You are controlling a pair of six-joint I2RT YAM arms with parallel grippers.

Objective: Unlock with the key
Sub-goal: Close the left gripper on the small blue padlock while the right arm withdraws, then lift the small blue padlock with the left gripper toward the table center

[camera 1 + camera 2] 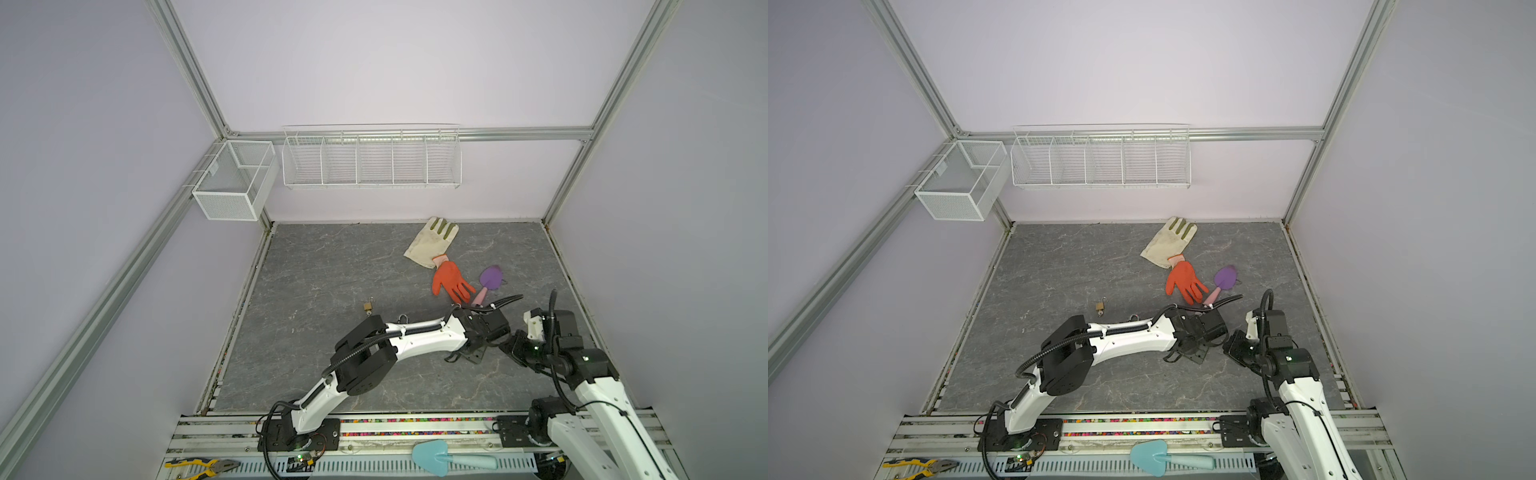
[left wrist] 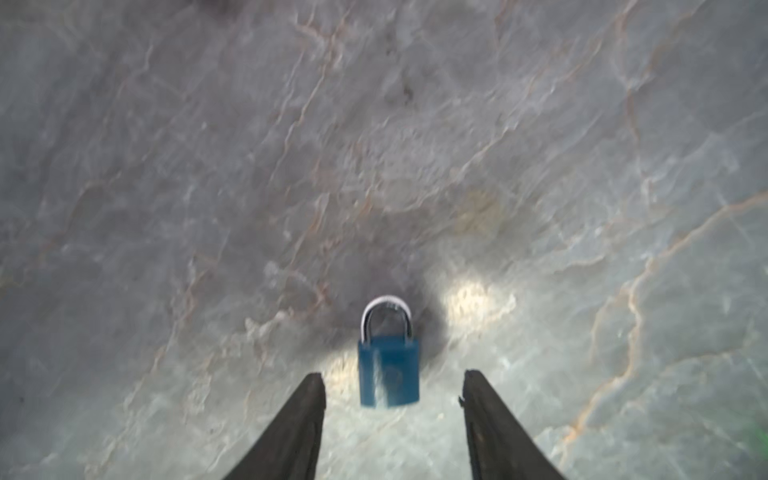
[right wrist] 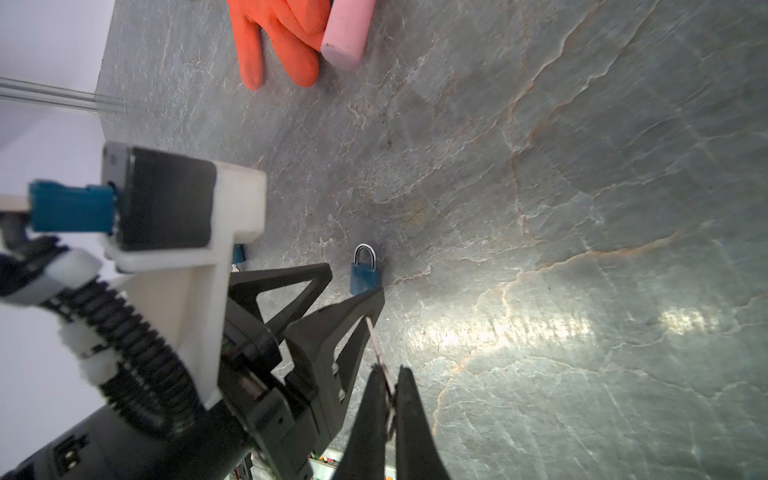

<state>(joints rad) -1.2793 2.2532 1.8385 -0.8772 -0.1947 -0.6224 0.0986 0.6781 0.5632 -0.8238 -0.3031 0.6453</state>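
Blue padlock (image 2: 388,372), shackle closed, lies on the table (image 2: 540,166); thin key (image 3: 376,343), pinched edge-on, points toward it.

left gripper (image 2: 392,376): jaws apart; right gripper (image 3: 390,370): jaws pinched shut; wrists close together

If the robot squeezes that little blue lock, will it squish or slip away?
Probably no squishing: the blue padlock looks like a solid block with a metal shackle, so it is likely stiff and heavy for its size. Its smooth sides and the glossy table suggest it could skid if nudged. Flat-sided, it probably won't roll.
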